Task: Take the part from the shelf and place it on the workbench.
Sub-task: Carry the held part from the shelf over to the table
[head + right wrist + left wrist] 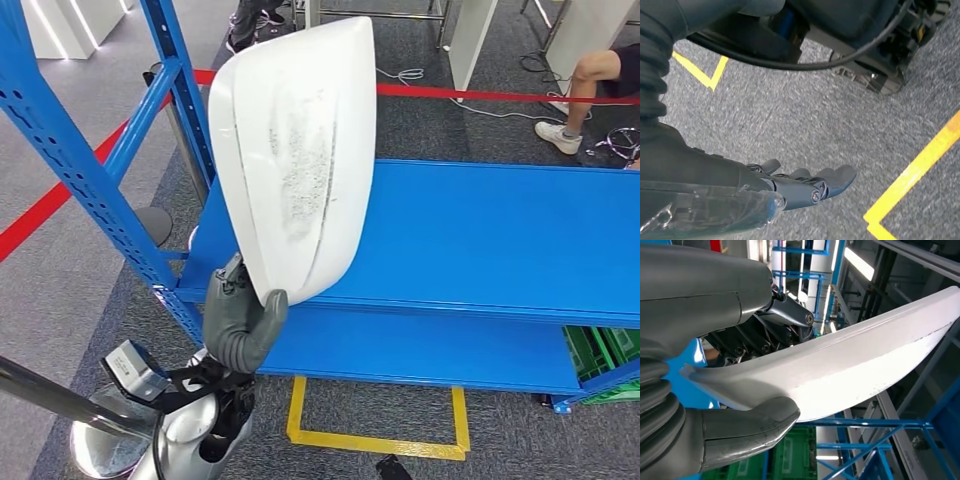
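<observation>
Grey carpet (pixel 498 420) runs under a blue shelf (pixel 490 240), whose broad flat deck lies bare to the right of the part, with a lower blue level beneath its front edge. A slanted blue upright (pixel 68 150) of the shelf frame rises to the left of the part, and a second upright stands just behind the part's left edge, so the room on that side is narrow. The left hand (pixel 241 315) grasps the white part (pixel 302 150) by its lower tip, the thick grey thumb (pixel 749 427) pressed on one face and the darker fingers (pixel 764 337) on the other. The part, a curved white shell with a scuffed grey patch in its middle, stands nearly upright above the shelf's front left corner, lifted off the deck. A yellow taped rectangle (pixel 377 425) marks the carpet in front of the shelf, below the part. Red tape (pixel 498 96) crosses the floor behind the shelf, and beyond it a person's legs and white shoe (pixel 558 135) sit at the far right. Green crates (pixel 604 350) show under the shelf's right end. The right hand (pixel 806 185) hangs over the carpet, fingers stretched out and holding nothing, near a yellow floor line (pixel 911 175).
</observation>
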You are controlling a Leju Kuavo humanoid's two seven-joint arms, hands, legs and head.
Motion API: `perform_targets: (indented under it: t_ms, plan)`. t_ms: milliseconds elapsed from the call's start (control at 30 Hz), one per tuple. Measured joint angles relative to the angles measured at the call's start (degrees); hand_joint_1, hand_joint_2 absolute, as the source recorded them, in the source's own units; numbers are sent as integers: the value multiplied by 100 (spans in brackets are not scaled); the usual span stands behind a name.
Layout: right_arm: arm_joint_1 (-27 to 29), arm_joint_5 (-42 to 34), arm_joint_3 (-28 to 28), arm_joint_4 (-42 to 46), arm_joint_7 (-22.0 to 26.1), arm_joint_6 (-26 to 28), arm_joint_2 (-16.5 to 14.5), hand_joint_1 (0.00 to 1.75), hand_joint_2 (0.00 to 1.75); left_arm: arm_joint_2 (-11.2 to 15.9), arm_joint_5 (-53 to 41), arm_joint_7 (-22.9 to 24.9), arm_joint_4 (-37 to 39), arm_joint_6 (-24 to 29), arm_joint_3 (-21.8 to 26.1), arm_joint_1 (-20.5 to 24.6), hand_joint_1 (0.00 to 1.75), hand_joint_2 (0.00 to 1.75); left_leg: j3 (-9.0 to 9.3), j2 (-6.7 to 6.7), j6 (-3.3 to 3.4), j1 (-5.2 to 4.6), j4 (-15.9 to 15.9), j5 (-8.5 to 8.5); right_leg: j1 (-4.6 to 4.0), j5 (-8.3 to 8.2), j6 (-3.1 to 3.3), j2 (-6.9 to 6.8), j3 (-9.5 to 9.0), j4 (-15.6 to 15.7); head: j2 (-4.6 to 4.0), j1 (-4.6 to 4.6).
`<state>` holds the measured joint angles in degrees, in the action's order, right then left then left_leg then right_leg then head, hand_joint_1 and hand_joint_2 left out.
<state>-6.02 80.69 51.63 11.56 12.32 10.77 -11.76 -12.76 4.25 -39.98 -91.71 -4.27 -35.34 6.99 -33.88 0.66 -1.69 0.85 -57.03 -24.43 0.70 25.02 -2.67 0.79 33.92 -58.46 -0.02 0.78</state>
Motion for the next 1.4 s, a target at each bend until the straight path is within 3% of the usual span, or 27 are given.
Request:
perform_targets:
  t_ms: [900, 1067, 1167, 1233, 1300, 1333, 1367, 1400]
  plan:
    - [1, 117, -18, 0, -211, 224, 0, 0, 175, -4, -8, -2, -62, -84, 176, -90, 175, 175, 0, 0, 0, -1, 0, 0, 2, 0, 0, -1, 0, 0, 0, -1]
    - [3, 124, -40, 0, -233, 257, -15, 0, 175, -2, -8, -2, -87, -86, 192, -105, 175, 175, -14, 0, 99, -40, -35, -32, 53, -18, -61, 1, -10, 38, 0, -6]
    - [-2, 92, -42, 0, -222, 267, -28, 0, 175, -9, -9, -2, -117, -86, 198, -108, 175, 175, 66, -4, 162, -22, 129, 45, 54, -14, -115, -9, -28, 76, 0, 0]
    - [-2, 65, -41, 0, -207, 267, -31, 0, 175, -11, -9, -2, -132, -86, 199, -111, 175, 175, 142, -12, 189, 10, 247, 100, 49, 198, -143, -23, 137, -273, 0, 21]
    - [-7, 55, -39, 0, -196, 282, -30, 0, 175, -10, -9, -2, -136, -87, 206, -124, 175, 175, 151, -19, 200, 7, 256, 95, 51, 542, -176, -28, 503, -1024, 0, 37]
    - [-14, 51, -38, 0, -191, 294, -30, 0, 175, -9, -9, -2, -136, -88, 211, -136, 175, 175, 153, -19, 197, 9, 253, 88, 56, 624, -195, -29, 649, -1313, 0, 39]
    - [-21, 49, -37, 0, -191, 304, -29, 0, 175, -8, -9, -2, -136, -91, 217, -144, 175, 175, 157, -16, 185, 16, 246, 79, 62, 599, -215, -32, 702, -1411, 0, 40]
    - [-25, 44, -37, 0, -204, 311, -28, 0, 175, -8, -6, -2, -136, -98, 220, -150, 175, 175, 162, -9, 163, 31, 230, 64, 74, 462, -237, -35, 637, -1270, 0, 41]
